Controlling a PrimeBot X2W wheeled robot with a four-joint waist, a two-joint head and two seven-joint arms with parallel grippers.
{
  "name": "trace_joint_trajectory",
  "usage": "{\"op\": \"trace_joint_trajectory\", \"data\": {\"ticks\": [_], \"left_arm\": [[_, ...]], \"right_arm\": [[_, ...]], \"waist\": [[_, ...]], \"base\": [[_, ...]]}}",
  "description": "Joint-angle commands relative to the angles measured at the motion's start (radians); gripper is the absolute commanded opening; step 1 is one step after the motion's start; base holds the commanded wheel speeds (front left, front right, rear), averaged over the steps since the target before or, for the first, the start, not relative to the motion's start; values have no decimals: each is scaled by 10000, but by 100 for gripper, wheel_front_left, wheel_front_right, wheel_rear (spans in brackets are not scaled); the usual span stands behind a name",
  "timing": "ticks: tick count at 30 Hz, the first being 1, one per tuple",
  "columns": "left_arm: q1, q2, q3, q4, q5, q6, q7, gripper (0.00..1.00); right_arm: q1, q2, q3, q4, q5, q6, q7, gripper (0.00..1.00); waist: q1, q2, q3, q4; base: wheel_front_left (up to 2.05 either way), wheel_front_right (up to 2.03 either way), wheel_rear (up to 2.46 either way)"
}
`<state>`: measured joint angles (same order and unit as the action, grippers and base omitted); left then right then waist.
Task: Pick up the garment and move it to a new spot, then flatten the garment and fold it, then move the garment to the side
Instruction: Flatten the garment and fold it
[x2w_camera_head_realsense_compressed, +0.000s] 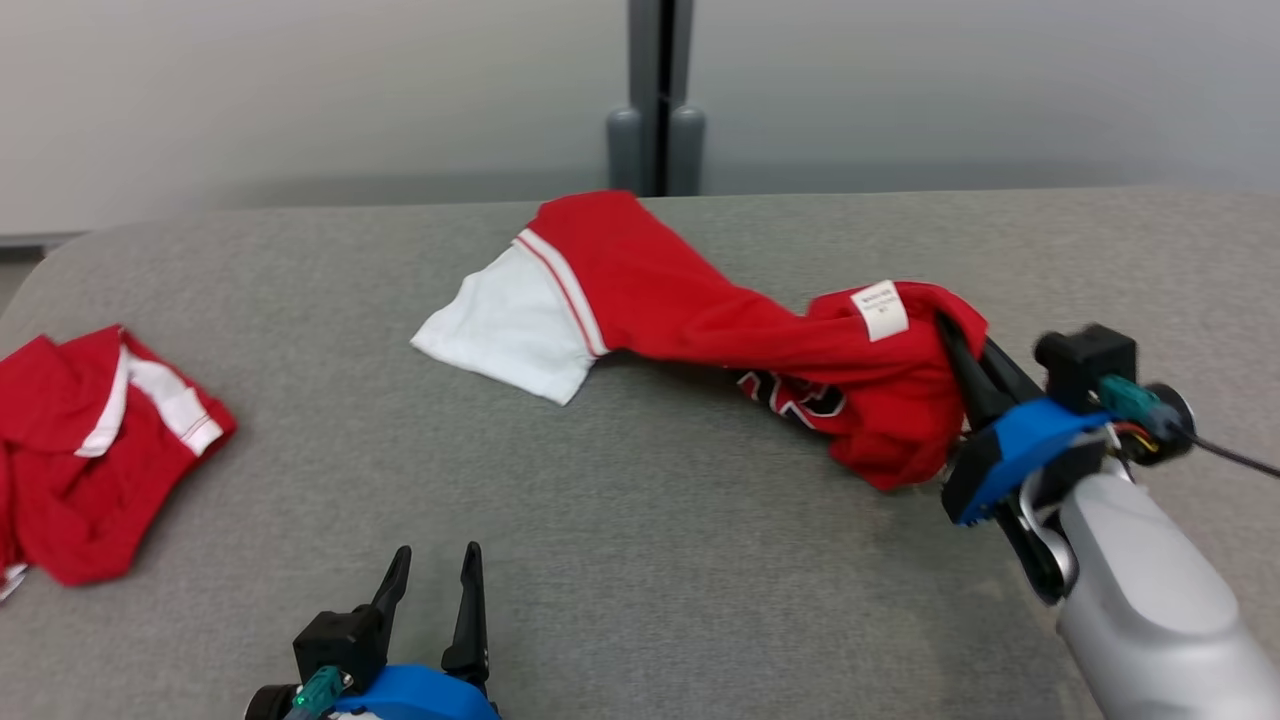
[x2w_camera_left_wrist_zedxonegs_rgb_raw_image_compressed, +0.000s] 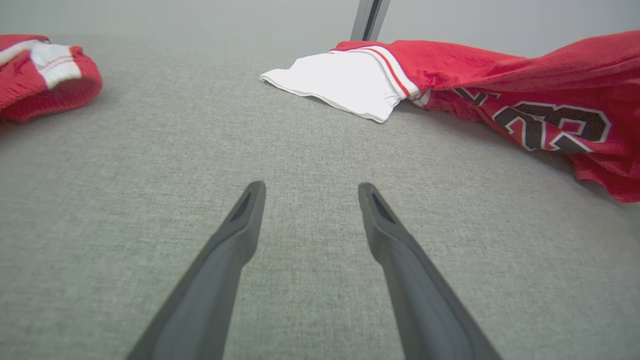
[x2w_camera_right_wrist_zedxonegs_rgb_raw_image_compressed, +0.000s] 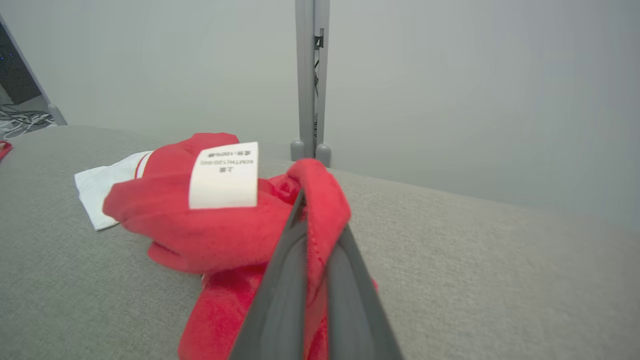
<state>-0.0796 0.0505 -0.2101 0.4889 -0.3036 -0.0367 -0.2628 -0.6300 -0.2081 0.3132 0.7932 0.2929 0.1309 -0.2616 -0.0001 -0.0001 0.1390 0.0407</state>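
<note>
A red garment with a white sleeve and dark number print stretches across the grey table, its right end lifted. My right gripper is shut on that raised end, beside a white care label. The right wrist view shows red cloth pinched between the fingers, with the label facing the camera. My left gripper stands open low over bare table near the front edge. In the left wrist view its fingers are spread, and the garment lies ahead to the right.
A second red and white garment lies crumpled at the table's left edge, also seen as a bundle in the left wrist view. A grey post stands behind the table's far edge against a pale wall.
</note>
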Motion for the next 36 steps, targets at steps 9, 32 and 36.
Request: {"op": "trace_joint_trajectory", "data": {"ticks": [9, 32, 36], "left_arm": [[-72, 9, -27, 80, 215, -151, -29, 100], [-3146, 6, 954, 1115, 1083, -226, -31, 100], [-4060, 178, 1426, 2016, 1274, 30, -29, 100]], "right_arm": [[2534, 137, -1543, -1986, 29, -3, -42, 28], [3417, 1504, -3594, -3143, -1361, -3, -44, 100], [3179, 1558, -3388, -3224, -1355, -3, -42, 100]], "waist": [[1, 1, -373, -1262], [1, 1, 1133, -1975], [1, 1, 1558, -2161]], "base": [[0, 0, 0], [0, 0, 0], [0, 0, 0]]}}
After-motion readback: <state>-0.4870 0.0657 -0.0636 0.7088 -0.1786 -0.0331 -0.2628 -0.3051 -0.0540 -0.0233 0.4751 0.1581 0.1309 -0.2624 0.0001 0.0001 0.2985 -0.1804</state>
